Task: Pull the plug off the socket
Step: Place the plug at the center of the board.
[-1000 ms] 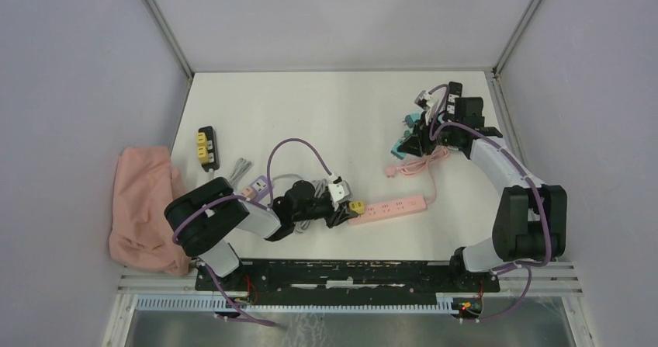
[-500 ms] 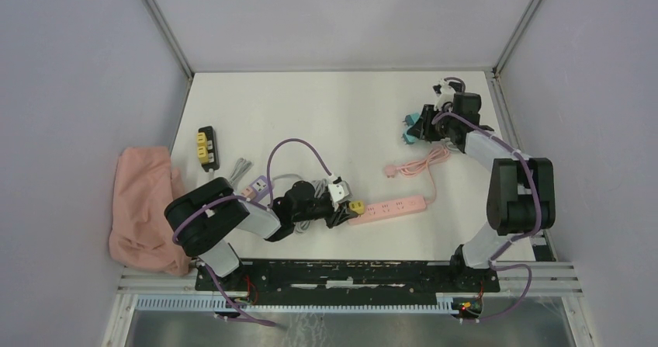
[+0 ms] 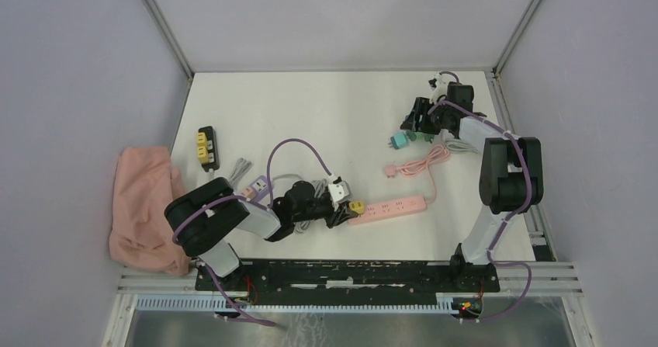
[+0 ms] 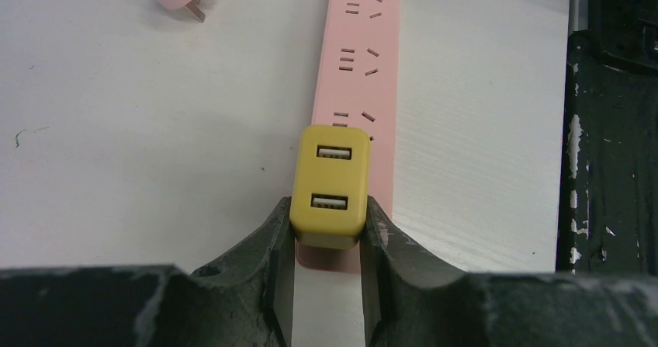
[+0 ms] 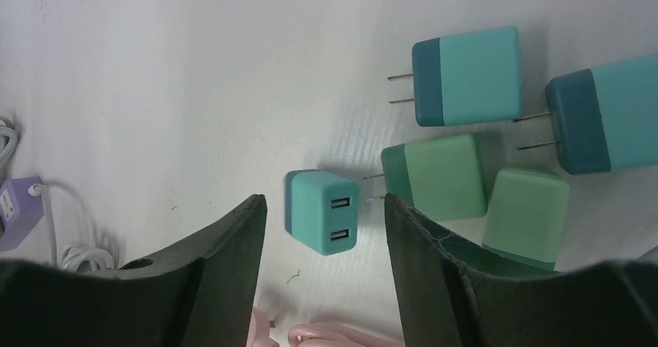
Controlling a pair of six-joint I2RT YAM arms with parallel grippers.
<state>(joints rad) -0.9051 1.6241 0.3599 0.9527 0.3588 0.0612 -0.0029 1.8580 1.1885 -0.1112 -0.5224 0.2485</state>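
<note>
White tabletop (image 3: 310, 114), walled in pale grey. Near its front edge lies the pink power strip (image 3: 396, 205), long and light, and likely to lift or slide if pulled on unbraced. The right hand (image 5: 324, 203) hovers at the far right, fingers apart and empty, above loose teal and green chargers (image 5: 465, 75). The left hand (image 4: 327, 213) is clamped on the yellow plug (image 4: 329, 178), which looks seated in the strip's end socket. The plug is a small, rigid, smooth block. Its flat sides offer the surest hold, for a straight pull out.
</note>
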